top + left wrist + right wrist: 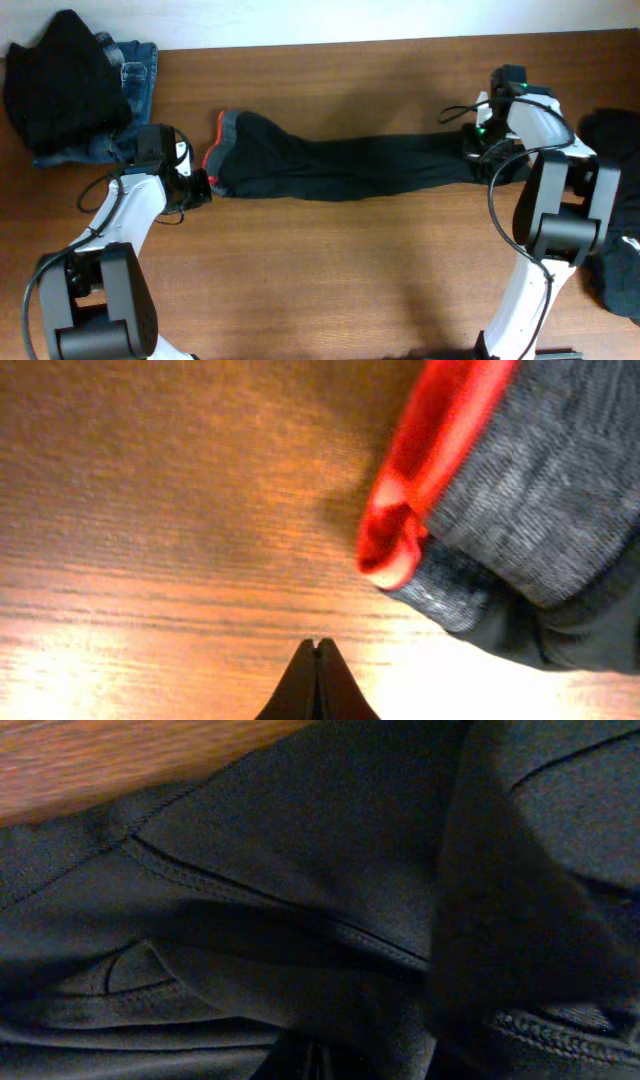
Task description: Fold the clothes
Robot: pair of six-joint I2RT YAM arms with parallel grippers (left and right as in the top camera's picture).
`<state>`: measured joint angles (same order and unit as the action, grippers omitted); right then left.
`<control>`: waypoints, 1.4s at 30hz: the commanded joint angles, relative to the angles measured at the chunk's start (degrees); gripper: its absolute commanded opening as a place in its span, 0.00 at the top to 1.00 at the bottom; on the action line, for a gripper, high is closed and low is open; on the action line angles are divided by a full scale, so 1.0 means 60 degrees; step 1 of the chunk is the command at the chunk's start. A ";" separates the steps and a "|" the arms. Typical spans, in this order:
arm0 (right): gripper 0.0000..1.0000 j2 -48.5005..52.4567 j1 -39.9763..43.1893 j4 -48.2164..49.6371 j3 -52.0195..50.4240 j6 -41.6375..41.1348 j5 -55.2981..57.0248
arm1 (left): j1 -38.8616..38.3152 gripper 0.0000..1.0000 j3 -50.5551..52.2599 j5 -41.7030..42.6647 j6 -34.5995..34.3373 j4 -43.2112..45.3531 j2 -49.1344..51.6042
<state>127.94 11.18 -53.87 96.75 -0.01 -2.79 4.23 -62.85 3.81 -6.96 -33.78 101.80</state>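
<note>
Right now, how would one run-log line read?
stage: trousers stretched out, unfolded | left gripper: shut, empty, beside red cuff | right gripper: shut at other end, grip unclear

We see trousers (340, 168) lying across the table (350, 270), left gripper (205, 187) just beside their left end, right gripper (478, 142) at their right end; jeans (138, 72) under a garment (60, 80) far left.

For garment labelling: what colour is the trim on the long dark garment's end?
Red; the trim shows best in the left wrist view.
</note>
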 commanded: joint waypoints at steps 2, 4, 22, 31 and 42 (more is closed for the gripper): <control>0.95 0.0142 0.0029 -0.0011 -0.0033 -0.0168 0.0576 | 0.0047 0.99 -0.0113 -0.0106 0.0025 0.0266 0.0444; 0.95 0.0142 -0.0033 -0.0007 -0.0033 -0.0193 0.0576 | 0.0047 0.99 -0.0153 -0.0106 0.0062 0.0342 0.0426; 0.94 0.0616 -0.0248 0.0051 -0.0036 -0.0372 0.0248 | -0.1705 0.99 -0.1676 0.0576 0.0448 0.0550 -0.1366; 0.95 0.0616 -0.0255 -0.0044 -0.0033 -0.0368 0.0251 | -0.2116 0.99 -0.1676 0.0583 0.0448 0.1632 0.1035; 0.95 0.0616 -0.0255 -0.0051 -0.0033 -0.0368 0.0248 | -0.2116 1.00 -0.1676 0.1548 0.0444 0.1515 0.2142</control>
<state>128.27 10.09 -54.13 97.19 -1.54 -0.67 -8.56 -72.97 10.81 -5.39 -24.21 112.57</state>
